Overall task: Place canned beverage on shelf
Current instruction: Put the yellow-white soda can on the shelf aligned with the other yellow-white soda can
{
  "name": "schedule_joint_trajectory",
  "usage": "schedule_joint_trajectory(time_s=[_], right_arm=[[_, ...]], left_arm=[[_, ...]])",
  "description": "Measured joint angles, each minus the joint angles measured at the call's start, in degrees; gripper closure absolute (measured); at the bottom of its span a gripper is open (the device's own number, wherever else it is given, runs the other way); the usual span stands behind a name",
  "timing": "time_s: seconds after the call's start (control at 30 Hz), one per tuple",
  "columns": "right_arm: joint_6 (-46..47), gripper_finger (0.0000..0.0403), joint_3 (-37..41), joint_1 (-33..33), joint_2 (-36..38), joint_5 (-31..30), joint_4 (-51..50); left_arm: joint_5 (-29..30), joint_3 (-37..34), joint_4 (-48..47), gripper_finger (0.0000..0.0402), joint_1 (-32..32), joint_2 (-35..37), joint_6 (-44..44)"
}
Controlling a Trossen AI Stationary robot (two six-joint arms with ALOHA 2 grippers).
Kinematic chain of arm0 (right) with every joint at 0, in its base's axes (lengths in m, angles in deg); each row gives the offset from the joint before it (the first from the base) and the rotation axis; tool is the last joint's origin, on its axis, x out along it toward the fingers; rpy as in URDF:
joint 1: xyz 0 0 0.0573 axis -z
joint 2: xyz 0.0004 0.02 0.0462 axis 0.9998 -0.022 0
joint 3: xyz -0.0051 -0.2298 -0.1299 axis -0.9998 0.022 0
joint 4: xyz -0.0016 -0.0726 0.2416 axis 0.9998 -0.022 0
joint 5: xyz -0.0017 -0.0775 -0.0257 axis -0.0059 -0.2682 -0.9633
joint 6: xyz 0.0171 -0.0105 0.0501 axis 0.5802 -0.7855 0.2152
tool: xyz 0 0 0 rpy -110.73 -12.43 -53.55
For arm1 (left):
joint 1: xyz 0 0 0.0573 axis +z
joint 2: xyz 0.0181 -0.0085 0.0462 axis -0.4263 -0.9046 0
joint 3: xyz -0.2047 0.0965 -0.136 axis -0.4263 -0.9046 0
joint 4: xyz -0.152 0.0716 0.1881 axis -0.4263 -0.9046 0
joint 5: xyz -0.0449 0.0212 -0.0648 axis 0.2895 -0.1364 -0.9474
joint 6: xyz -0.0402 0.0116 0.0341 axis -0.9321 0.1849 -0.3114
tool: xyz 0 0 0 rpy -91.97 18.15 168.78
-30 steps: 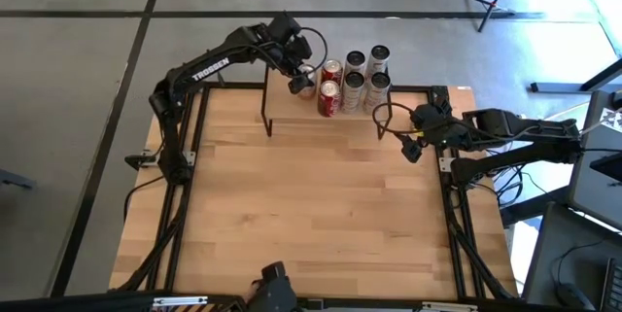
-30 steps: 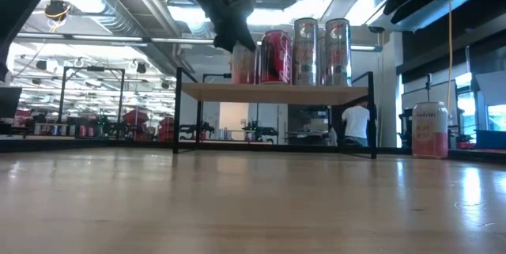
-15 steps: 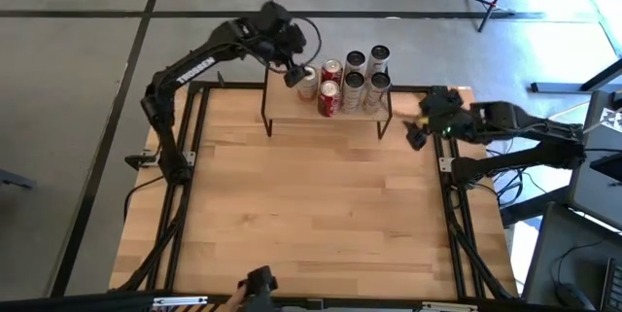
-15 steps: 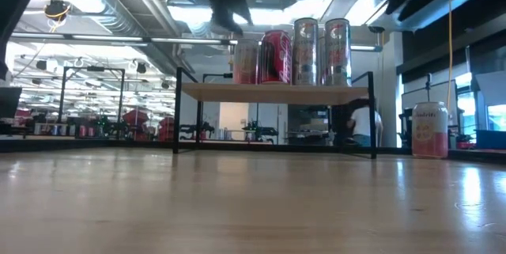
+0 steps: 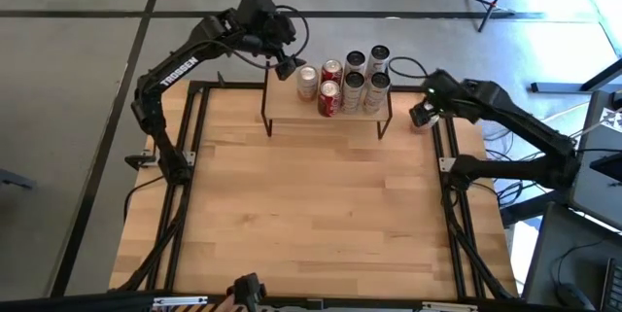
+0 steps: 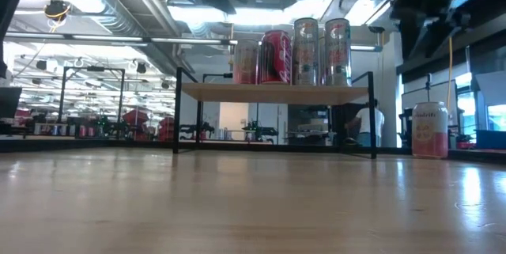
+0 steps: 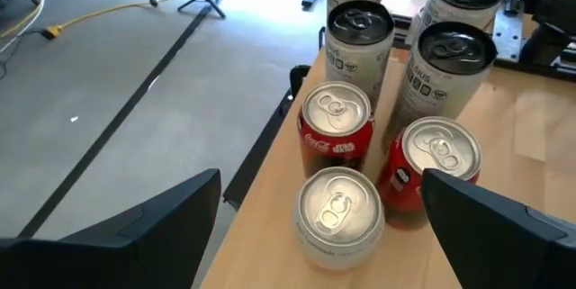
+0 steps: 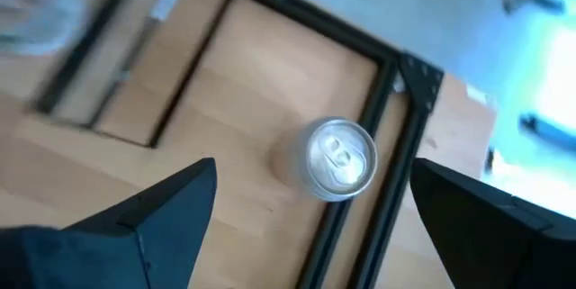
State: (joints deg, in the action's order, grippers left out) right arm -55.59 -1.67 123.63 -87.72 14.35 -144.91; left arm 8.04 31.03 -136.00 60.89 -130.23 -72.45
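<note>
The shelf stands at the table's far edge and bears several cans. They are a pale can at its left end, two red ones and several tall silver ones. My left gripper hangs open above and to the far left of the pale can, touching nothing. A pink can stands on the tabletop right of the shelf. My right gripper hovers open high above it.
The table's black rail runs right beside the pink can, at the far right corner. The wide wood tabletop lies in front of the shelf. A person shows in the room behind the shelf.
My left gripper has come off the pale can and risen up and away toward the far left. The can stays standing on the shelf's left end. My right gripper has swung from the table's right edge toward the far edge, turning as it went, and now stands over the pink can.
</note>
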Motion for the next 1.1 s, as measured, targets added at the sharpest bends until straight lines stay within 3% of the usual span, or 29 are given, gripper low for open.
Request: schedule_joint_trajectory(time_s=[0.27,0.43,1.1], right_arm=[[2.4,0.0047,2.9,8.2,-7.4,0.6,0.7],[2.7,0.0047,5.2,10.4,-10.0,-2.2,0.8],[5.5,0.0047,15.0,13.1,-10.4,-3.1,15.4]], left_arm=[[-0.3,0.0,-0.1,0.0031,-1.6,0.0,0.0],[-0.2,0.0,-0.1,0.0031,-2.4,0.0,0.0],[-0.2,-0.1,0.8,0.0031,-2.6,0.0,1.5]])
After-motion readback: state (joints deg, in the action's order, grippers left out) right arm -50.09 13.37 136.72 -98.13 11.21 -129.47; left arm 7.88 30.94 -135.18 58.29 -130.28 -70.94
